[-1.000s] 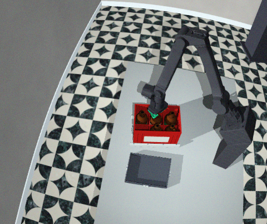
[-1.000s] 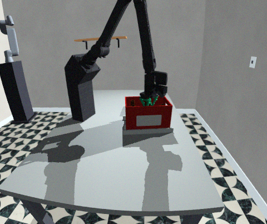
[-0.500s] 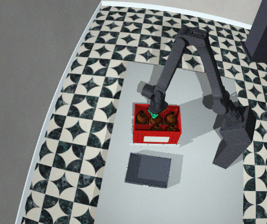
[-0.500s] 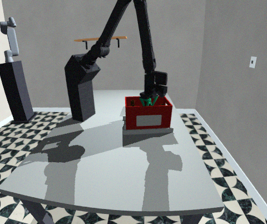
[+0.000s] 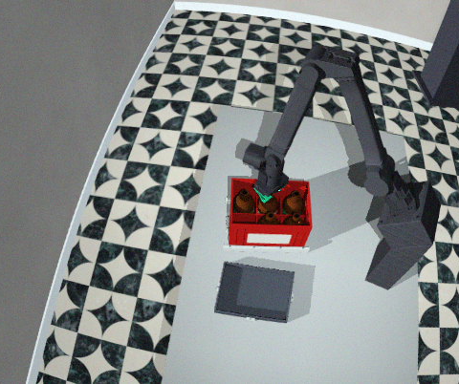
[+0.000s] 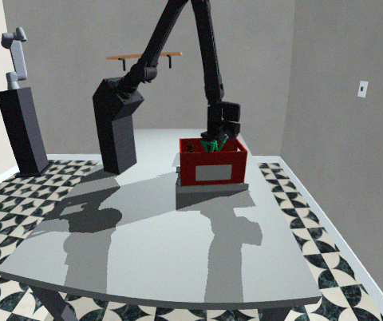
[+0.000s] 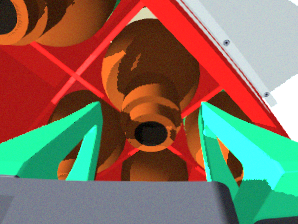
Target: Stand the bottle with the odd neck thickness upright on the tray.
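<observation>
The red crate (image 5: 269,212) stands mid-table and holds five brown bottles in its cells. My gripper (image 5: 266,195) reaches down into the crate's back row, over the middle bottle (image 5: 268,204). In the wrist view its green fingers stand open on either side of that bottle's neck (image 7: 149,129), with a gap on each side. The bottle stands in its cell. The dark grey tray (image 5: 254,291) lies in front of the crate and has nothing on it. In the exterior view the gripper (image 6: 212,145) dips into the top of the crate (image 6: 212,167).
The arm's dark base block (image 5: 401,239) stands at the table's right side. A second dark pedestal (image 5: 453,53) stands on the floor at the back. The crate's cell dividers and neighbouring bottles (image 7: 40,3) are close around the fingers.
</observation>
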Controlling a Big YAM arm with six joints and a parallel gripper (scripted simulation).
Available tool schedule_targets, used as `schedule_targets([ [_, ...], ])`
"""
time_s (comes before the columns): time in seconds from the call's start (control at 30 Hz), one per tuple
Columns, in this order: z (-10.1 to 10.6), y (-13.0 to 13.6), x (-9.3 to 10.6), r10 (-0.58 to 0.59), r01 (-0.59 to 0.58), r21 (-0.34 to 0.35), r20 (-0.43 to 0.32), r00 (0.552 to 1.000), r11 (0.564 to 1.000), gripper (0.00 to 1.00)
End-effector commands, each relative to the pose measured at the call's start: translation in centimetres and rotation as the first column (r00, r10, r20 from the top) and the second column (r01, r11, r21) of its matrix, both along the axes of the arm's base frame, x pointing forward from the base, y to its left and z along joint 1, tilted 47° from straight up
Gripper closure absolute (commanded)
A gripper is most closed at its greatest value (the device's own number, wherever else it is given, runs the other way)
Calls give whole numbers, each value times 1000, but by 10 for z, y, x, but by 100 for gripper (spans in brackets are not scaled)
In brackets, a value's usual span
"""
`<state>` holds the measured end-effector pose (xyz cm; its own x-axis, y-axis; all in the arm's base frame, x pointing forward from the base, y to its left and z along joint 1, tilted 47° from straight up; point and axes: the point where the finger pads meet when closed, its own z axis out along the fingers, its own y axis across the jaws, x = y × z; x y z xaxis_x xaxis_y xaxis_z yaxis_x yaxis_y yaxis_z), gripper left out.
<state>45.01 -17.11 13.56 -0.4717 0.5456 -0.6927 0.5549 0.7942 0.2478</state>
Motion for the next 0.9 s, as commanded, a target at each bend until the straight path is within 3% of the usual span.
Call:
schedule_targets([
  [0.0, 10, -2, -5, -5, 5, -7, 10, 1000, 1000, 39],
  [0.87, 57, 19, -49, -1, 2, -6, 15, 1000, 1000, 39],
])
